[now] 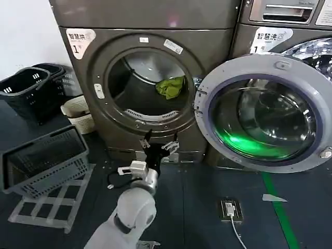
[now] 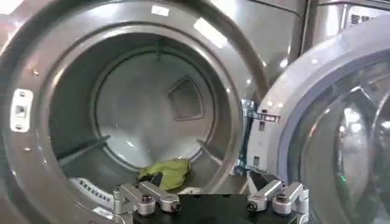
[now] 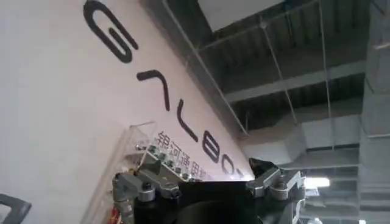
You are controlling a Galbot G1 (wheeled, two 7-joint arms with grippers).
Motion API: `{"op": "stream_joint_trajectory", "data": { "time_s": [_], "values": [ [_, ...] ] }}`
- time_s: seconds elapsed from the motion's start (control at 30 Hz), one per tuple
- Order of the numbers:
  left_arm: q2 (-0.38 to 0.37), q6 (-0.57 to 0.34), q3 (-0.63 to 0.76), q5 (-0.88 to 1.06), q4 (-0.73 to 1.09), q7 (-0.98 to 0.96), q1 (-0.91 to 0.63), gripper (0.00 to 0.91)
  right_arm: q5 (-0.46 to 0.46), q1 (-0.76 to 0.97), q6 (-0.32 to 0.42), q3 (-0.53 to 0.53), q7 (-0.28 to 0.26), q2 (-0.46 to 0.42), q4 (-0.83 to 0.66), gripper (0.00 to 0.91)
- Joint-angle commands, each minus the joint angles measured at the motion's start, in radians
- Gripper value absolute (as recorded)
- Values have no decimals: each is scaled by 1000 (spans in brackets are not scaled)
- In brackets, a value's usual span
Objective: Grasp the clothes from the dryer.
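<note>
Yellow-green clothes (image 1: 171,86) lie in the bronze-brown dryer (image 1: 104,122) with its silver-grey drum (image 2: 146,103), beside dark, apparently blue-grey, baskets (image 1: 44,158) on dark flooring.

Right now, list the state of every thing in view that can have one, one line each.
Bronze-brown metal front-loading dryer: open, round glass door swung wide to its right.
Small yellow-green bunched fabric clothes: loose inside the silver drum, ungrasped.
Left gripper: open, empty, below the porthole.
Right gripper: open, empty, pointed up toward the ceiling.
Dark plastic basket: tilted on the floor.
</note>
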Motion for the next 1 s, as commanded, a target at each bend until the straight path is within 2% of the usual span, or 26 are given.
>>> {"op": "stream_joint_trajectory", "data": {
  "time_s": [0.03,1.0],
  "values": [
    [-1,-1,-2,3,3,0,-1,907,1,0,1,0,0,-1,0,907],
    [-11,-1,-11,13,28,-7,-27,907,3,17,4,-21,-14,-17,-3,907]
  ]
}}
